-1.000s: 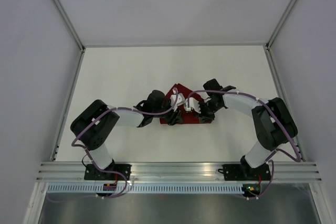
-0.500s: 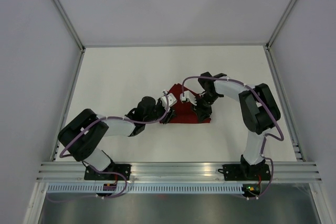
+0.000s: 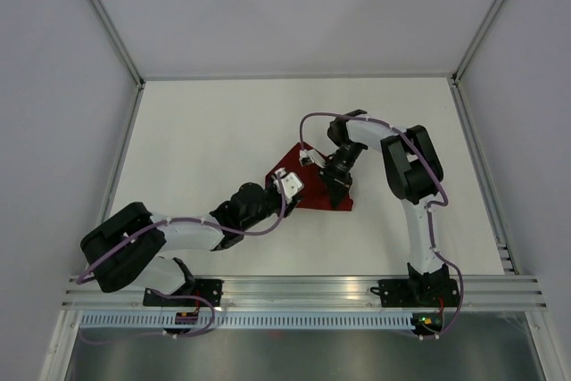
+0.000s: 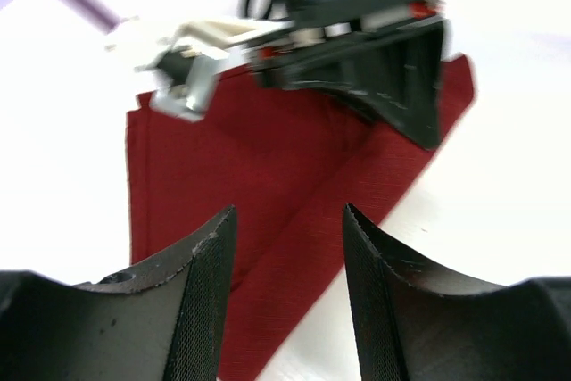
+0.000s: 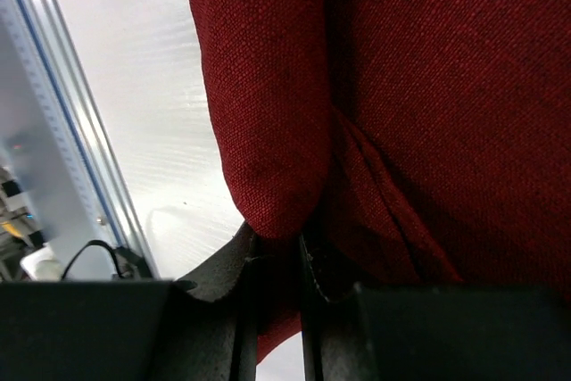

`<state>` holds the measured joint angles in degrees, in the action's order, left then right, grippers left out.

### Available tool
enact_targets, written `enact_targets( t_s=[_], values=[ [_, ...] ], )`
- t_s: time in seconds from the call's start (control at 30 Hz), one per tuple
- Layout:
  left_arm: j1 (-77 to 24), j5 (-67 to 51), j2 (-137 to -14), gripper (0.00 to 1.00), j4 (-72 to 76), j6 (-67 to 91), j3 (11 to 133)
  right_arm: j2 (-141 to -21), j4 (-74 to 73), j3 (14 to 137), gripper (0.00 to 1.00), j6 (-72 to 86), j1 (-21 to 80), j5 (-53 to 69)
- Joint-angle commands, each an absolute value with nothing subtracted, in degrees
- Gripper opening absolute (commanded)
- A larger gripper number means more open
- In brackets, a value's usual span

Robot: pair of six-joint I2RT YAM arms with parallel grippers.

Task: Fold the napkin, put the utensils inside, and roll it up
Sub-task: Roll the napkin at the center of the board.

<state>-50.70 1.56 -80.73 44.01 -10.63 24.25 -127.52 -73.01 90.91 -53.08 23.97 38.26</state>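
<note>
The dark red napkin (image 3: 314, 192) lies folded into a rough triangle on the white table. In the left wrist view the napkin (image 4: 268, 176) shows a rolled fold along its right side. My left gripper (image 3: 297, 190) is at the cloth's near-left edge, open (image 4: 287, 220), with nothing between its fingers. My right gripper (image 3: 335, 185) is at the napkin's right side, shut (image 5: 278, 252) on a rolled fold of the napkin (image 5: 268, 86). That right gripper (image 4: 393, 69) also appears at the top of the left wrist view. The utensils are hidden or out of view.
A metal rail (image 3: 303, 287) runs along the near edge by the arm bases. Grey walls and frame posts (image 3: 111, 15) bound the table on three sides. The rail (image 5: 53, 131) also shows in the right wrist view, left of the cloth.
My left arm has lifted and its jaws have widened. My right gripper has twisted nearly in place, turning the napkin with it.
</note>
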Motion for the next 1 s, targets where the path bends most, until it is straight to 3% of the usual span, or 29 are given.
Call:
enact_targets(
  t_s=[0.0, 0.4, 0.6, 0.87, 0.97],
  values=[
    [-54.31, 6.85, -81.12, 0.56, 45.09, -18.26, 25.66, -134.02, -69.86, 94.11, 0.15, -53.26, 24.52, 35.15],
    [-62.93, 10.28, -92.98, 0.72, 40.34, -36.45, 31.72, -144.49, -77.78, 103.88, 0.16, -53.61, 22.59, 36.39],
    [-63.72, 11.07, -97.9, 0.75, 41.49, -41.82, 34.1, -146.25, -78.75, 105.03, 0.16, -53.7, 22.15, 36.47],
    [-64.25, 11.43, -102.92, 0.72, 38.5, -46.93, 36.65, -149.06, -80.33, 107.05, 0.16, -53.79, 21.97, 37.0],
    [-64.6, 11.16, -104.5, 0.65, 35.43, -47.98, 37.7, -149.76, -80.95, 107.75, 0.16, -54.05, 21.97, 36.83]
  ],
)
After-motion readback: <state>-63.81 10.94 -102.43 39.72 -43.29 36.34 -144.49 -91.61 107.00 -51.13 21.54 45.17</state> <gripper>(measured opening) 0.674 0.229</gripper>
